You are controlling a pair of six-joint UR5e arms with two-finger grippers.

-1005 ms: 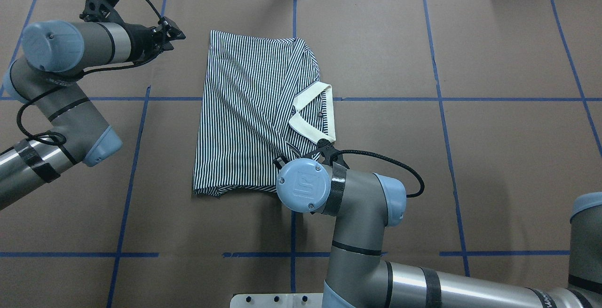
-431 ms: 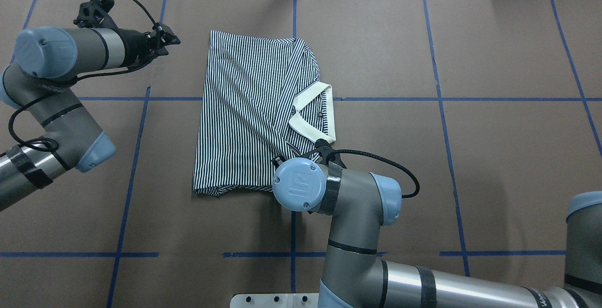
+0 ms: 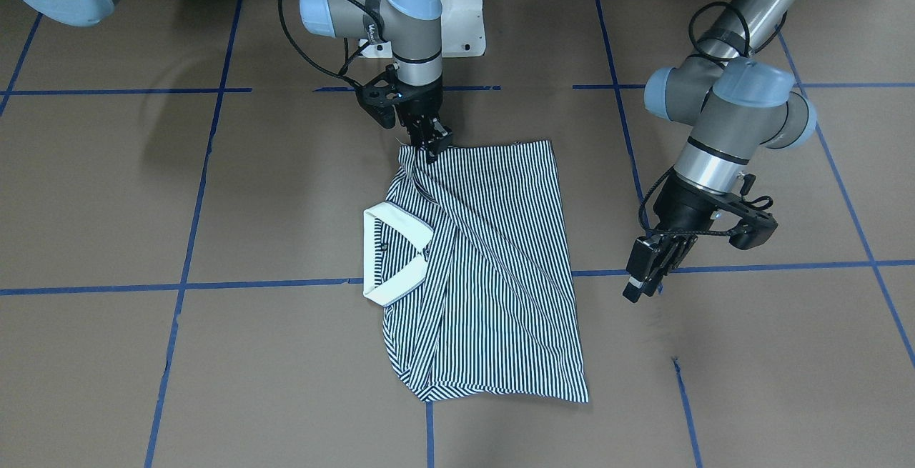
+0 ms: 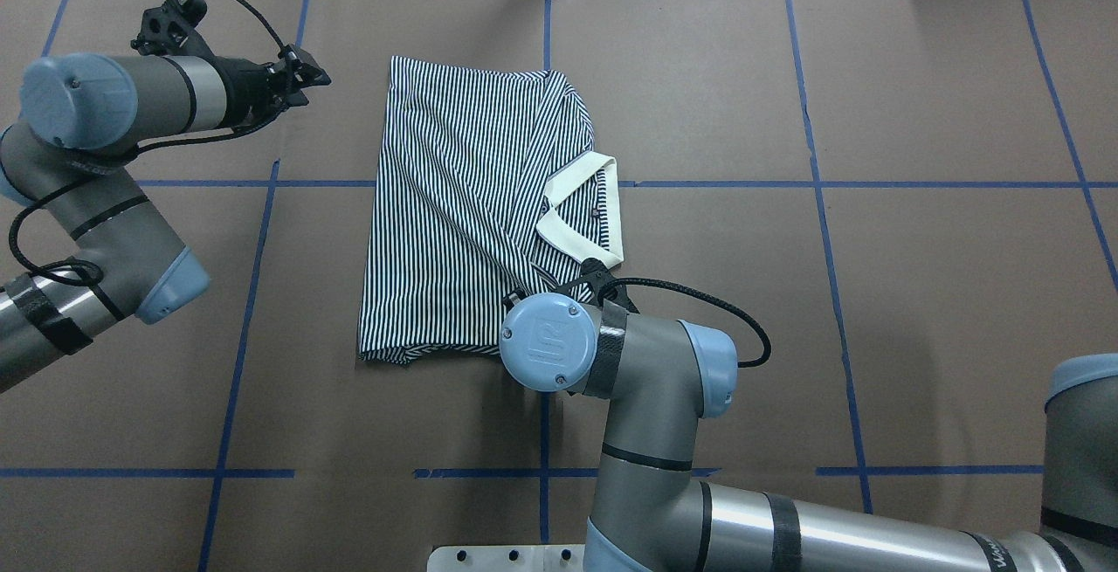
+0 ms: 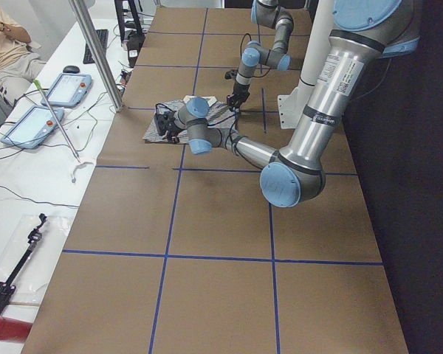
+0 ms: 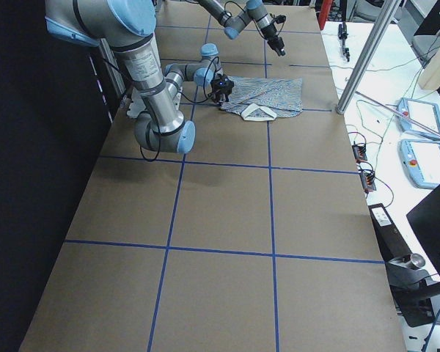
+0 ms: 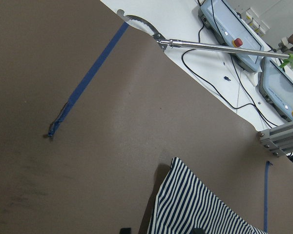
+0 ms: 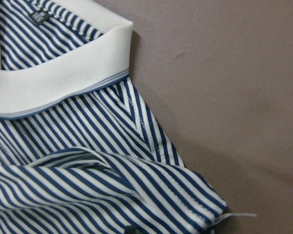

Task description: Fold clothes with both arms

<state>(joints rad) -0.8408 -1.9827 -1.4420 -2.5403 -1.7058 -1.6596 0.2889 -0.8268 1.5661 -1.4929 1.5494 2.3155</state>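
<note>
The striped polo shirt (image 4: 454, 205) lies folded in the middle of the worktop (image 4: 873, 292), its cream collar (image 4: 564, 229) on the right. The right tool (image 3: 432, 150) is at the shirt's near right corner, the cloth bunched up to it. The left tool (image 3: 641, 284) hangs off the shirt's far left corner, jaws parted and holding nothing.

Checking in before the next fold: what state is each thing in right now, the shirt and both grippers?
Shirt: folded narrow, wrinkled, lying on the table.
Collar: face up at the shirt's edge.
Left gripper: open, empty, beside the shirt, not touching it.
Right gripper: tips at the shirt's corner near the collar; open or shut unclear.
</note>
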